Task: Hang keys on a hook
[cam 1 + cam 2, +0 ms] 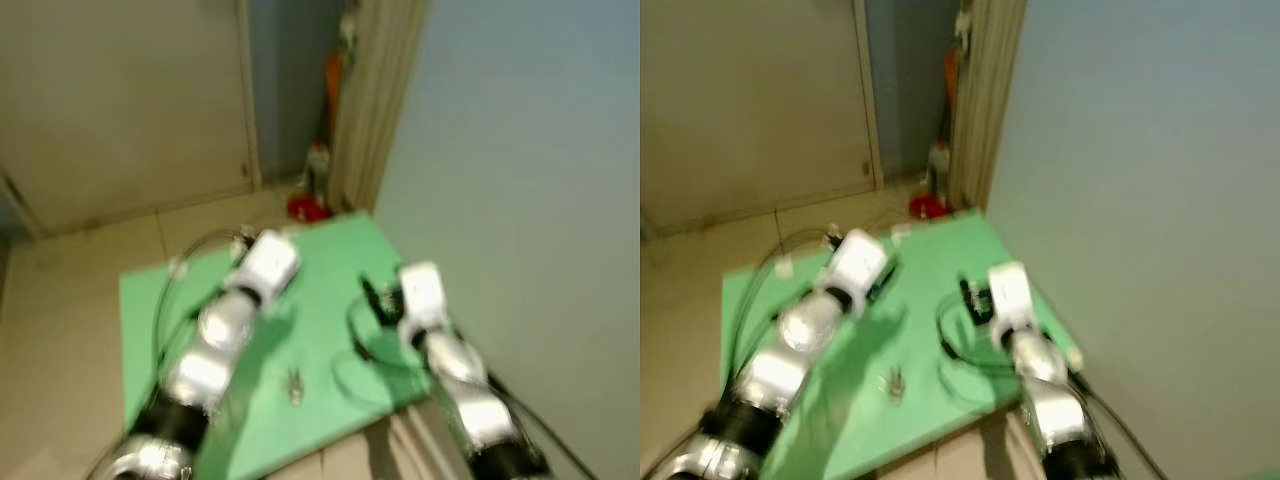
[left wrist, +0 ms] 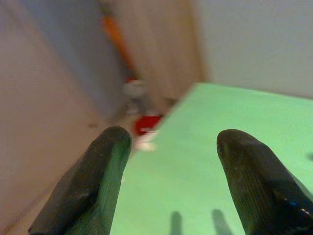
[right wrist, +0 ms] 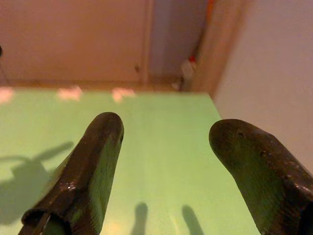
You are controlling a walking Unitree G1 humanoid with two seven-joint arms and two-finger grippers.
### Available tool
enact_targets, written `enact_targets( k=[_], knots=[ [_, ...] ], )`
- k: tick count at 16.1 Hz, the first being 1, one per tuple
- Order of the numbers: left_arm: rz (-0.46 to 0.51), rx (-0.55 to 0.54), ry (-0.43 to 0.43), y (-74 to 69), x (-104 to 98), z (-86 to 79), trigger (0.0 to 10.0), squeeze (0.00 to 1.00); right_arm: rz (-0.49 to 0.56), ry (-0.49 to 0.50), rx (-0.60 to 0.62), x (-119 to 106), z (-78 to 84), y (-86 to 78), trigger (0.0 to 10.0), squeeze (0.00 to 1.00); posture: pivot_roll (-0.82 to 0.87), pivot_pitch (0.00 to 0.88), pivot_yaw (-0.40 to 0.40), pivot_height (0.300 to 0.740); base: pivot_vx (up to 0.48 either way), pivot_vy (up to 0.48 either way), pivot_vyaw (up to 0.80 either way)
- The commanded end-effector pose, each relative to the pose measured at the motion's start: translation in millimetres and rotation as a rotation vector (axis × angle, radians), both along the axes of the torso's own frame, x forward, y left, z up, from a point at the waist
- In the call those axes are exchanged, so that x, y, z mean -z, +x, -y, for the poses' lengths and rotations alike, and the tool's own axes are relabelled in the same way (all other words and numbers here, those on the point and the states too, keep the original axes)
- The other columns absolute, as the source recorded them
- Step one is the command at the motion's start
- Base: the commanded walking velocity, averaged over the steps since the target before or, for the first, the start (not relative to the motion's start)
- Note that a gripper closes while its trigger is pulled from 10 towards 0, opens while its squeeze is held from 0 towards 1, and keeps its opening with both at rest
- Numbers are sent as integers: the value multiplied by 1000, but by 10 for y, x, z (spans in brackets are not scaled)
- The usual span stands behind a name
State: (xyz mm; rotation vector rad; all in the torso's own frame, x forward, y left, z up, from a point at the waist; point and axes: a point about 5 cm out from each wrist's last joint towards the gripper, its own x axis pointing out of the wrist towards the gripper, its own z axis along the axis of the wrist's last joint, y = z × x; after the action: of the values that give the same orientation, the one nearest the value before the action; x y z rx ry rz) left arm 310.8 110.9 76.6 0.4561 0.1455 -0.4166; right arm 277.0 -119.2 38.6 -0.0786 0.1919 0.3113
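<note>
A small bunch of keys (image 1: 295, 385) lies on the green table top (image 1: 330, 260), near its front edge and between my two arms. My left gripper (image 2: 168, 142) is open and empty, held high over the far left part of the table and pointing at the far corner. My right gripper (image 3: 166, 132) is also open with nothing between its fingers (image 1: 376, 298). It hovers over the right side of the table, a little beyond and to the right of the keys. The head views are blurred.
A pale blue wall (image 1: 520, 200) runs close along the table's right edge. Past the far corner a red object (image 1: 308, 208) and a bottle (image 1: 318, 160) stand on the tiled floor by a beige panel (image 1: 375, 100). A closed door (image 1: 120, 100) is at the back left.
</note>
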Motion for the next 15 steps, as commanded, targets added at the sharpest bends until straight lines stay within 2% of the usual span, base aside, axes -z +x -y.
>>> enact_targets(
  k=[1, 3, 6, 7, 9, 10, 11, 13, 14, 15],
  knots=[
    [-27, -6, 16, 2, 65, -80, 10000, 0, 13, -1, -11, -31, -45, 16, 10000, 0, 61, 12, -68, 740, 0, 0, 0],
    [-91, -9, 36, 22, 195, -69, 10000, 0, 4, -24, -22, -9, 27, -60, 10000, 0, 24, 41, -85, 740, 0, 0, 0],
    [-226, -55, 58, -84, 486, -83, 10000, 0, -18, -70, -12, 19, 244, -248, 10000, 0, -53, 95, -118, 740, 0, 0, 0],
    [-233, -65, 64, -109, 534, -87, 10000, 0, -22, -80, -7, 13, 302, -304, 10000, 0, -77, 113, -132, 740, 0, 0, 0],
    [-257, -87, 28, -186, 640, -22, 10000, 0, -47, -121, -3, -25, 510, -544, 10000, 0, -139, 171, -166, 740, 0, 0, 0],
    [-266, -101, 30, -231, 683, -12, 10000, 0, -55, -120, 6, -39, 576, -582, 10000, 0, -164, 199, -180, 740, 0, 0, 0],
    [-286, -144, 43, -336, 777, -23, 10000, 0, -69, -100, 28, -99, 697, -633, 10000, 0, -189, 226, -197, 740, 0, 0, 0],
    [-256, -188, 102, -531, 897, -52, 10000, 0, -80, -67, 31, -208, 839, -651, 10000, 0, -224, 257, -221, 740, 0, 0, 0],
    [-224, -191, 123, -580, 902, -51, 10000, 0, -92, -46, 28, -227, 861, -648, 10000, 0, -224, 259, -222, 740, 0, 0, 0],
    [-135, -228, 166, -702, 858, -79, 10000, 0, -109, -13, -8, -272, 840, -606, 10000, 0, -207, 256, -224, 740, 0, 0, 0]
  ],
)
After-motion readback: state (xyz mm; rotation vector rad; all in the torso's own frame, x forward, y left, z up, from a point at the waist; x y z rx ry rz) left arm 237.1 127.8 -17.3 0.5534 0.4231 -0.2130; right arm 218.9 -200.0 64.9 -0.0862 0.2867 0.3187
